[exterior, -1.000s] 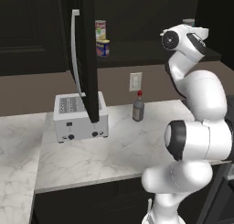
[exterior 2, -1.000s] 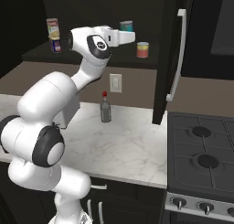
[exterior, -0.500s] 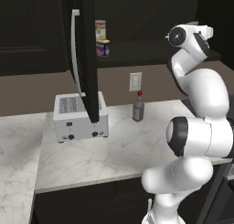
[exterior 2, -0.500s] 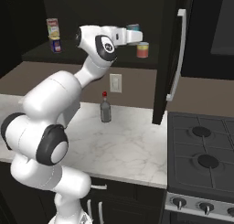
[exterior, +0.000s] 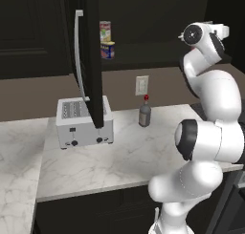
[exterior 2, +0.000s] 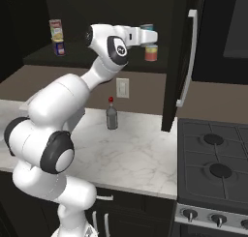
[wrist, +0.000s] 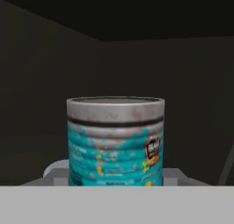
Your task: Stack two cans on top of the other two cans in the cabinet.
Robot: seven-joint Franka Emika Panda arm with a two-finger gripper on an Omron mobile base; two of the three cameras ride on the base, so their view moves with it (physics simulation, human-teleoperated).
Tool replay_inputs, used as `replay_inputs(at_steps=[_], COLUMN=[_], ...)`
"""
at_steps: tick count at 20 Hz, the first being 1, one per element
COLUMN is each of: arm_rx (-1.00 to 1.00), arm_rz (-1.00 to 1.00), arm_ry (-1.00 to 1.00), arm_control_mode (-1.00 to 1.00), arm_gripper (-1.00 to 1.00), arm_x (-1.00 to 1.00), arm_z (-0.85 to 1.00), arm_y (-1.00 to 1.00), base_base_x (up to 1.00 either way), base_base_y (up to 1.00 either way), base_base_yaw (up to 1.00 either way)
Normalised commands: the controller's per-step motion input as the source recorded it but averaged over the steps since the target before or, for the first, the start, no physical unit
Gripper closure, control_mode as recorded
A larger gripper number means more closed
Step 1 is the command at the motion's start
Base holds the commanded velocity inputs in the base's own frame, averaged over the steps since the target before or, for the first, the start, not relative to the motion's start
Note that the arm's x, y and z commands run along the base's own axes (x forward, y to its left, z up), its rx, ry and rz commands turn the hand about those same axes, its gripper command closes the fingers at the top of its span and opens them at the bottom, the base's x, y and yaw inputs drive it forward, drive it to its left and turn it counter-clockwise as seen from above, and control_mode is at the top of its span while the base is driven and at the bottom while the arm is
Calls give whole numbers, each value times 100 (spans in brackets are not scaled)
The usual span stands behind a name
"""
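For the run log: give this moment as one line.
stage: second stack | gripper: shut on teal can | above red-orange can | first stack: done

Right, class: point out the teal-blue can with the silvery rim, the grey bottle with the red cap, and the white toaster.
teal-blue can with the silvery rim [wrist: 115, 147], hand view, label front.
grey bottle with the red cap [exterior 2: 112, 117], right base view, body.
white toaster [exterior: 84, 131], left base view, front panel.
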Motion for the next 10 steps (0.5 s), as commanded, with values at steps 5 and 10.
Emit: replay_inputs(at_steps=[5,10], arm_rx=[0,1], arm_rz=[0,0], arm_ry=[-7,-6], arm_control_mode=[-100,-100], arm_gripper=[100,100], arm_x=[8,22], arm_z=[-3,0], arm_y=[-1,0], base_base_x=[0,0], base_base_y=[0,0], base_base_yaw=[0,0])
